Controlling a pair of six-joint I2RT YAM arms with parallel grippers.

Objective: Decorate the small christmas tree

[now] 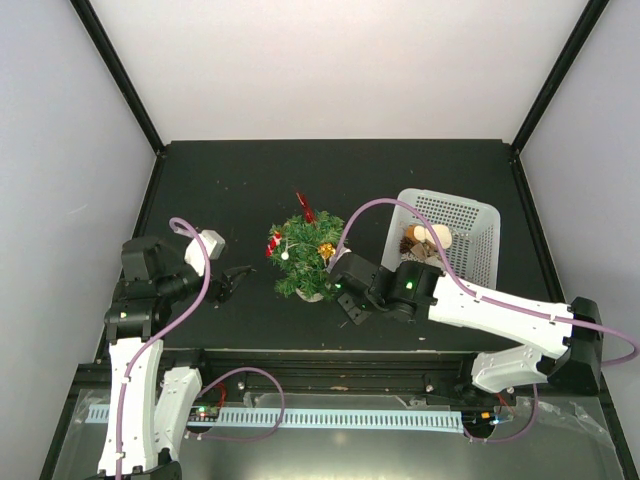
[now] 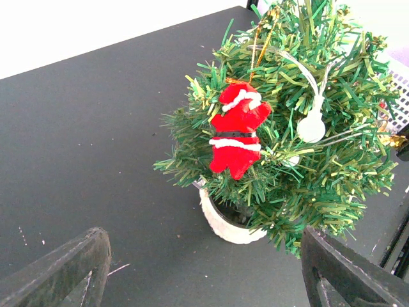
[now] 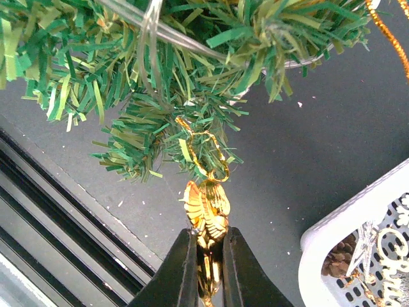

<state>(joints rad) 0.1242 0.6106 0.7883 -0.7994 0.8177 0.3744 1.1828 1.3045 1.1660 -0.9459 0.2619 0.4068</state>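
Observation:
The small christmas tree (image 1: 303, 262) stands mid-table on a white base (image 2: 227, 224). A red Santa ornament (image 2: 236, 131) and a white ball ornament (image 2: 311, 128) hang on its left side. My right gripper (image 3: 206, 256) is shut on a gold ornament (image 3: 206, 208). The ornament's gold loop (image 3: 208, 157) is up against a low branch of the tree (image 3: 160, 77). In the top view that gripper (image 1: 340, 268) sits at the tree's right side. My left gripper (image 1: 232, 282) is open and empty, left of the tree and clear of it, its fingers (image 2: 77, 262) facing the base.
A white mesh basket (image 1: 448, 195) holding more ornaments stands right of the tree, and its corner (image 3: 358, 211) is close to my right gripper. Another red ornament (image 1: 305, 208) sticks out at the treetop. The table's near edge rail (image 3: 64, 211) runs just below the tree.

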